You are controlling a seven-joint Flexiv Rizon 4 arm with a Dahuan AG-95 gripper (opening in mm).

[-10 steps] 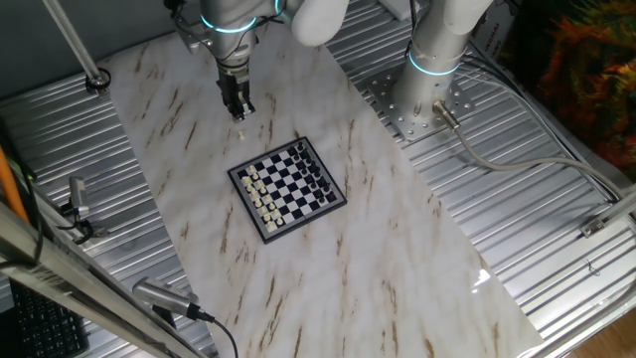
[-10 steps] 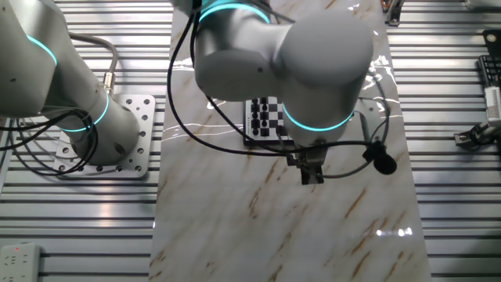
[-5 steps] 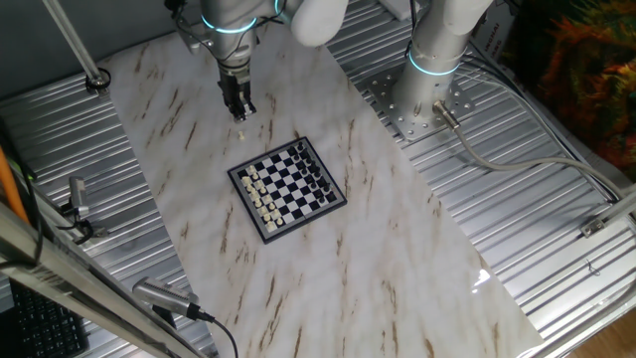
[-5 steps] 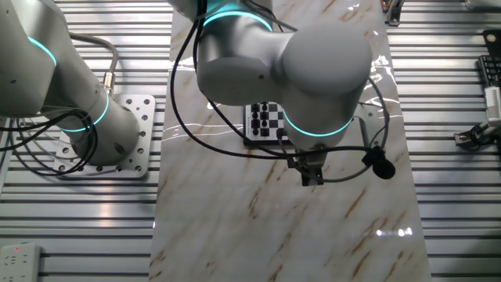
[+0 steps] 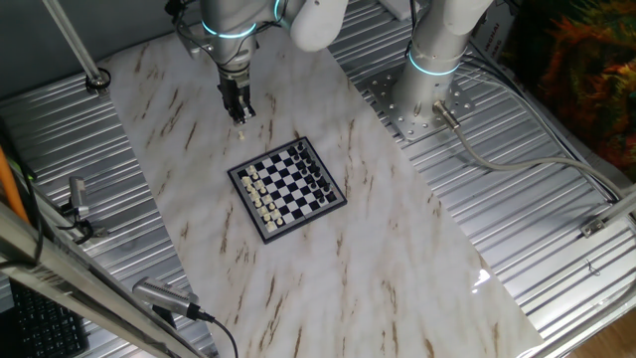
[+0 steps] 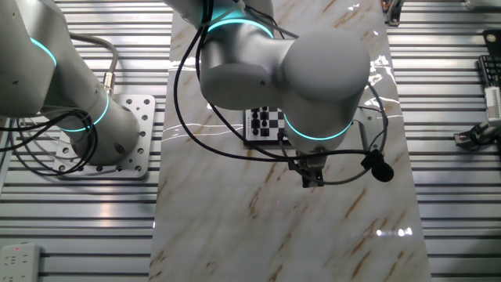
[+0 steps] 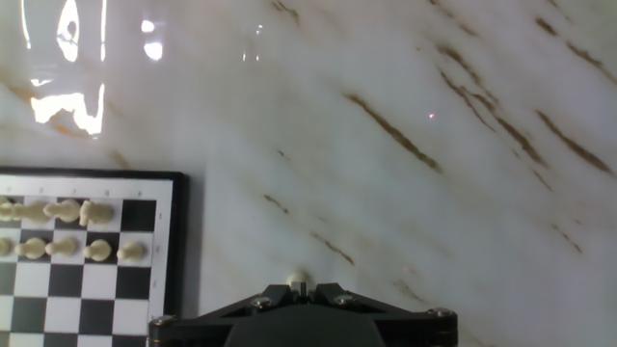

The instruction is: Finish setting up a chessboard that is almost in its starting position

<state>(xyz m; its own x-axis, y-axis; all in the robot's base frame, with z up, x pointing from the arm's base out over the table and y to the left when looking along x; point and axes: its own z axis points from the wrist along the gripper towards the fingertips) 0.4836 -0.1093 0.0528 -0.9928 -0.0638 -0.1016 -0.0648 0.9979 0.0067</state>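
The chessboard lies in the middle of the marble table, cream pieces along its near-left edge and black pieces along the far-right edge. My gripper is over bare marble beyond the board's far-left corner, with its jaws drawn together. In the hand view the gripper shows the rounded top of a small cream chess piece on the marble below the fingertips. The board's corner with cream pieces is at the lower left. In the other fixed view the arm hides most of the board, and the gripper hangs below it.
The marble slab lies on ribbed metal tabletop. The robot base stands at the far right. Clamps and camera mounts stand along the left edge. A cable runs across the right side.
The gripper has stayed over the same spot beyond the board's corner, shifting only slightly. The arm's wrist has turned a little. The board has not moved.
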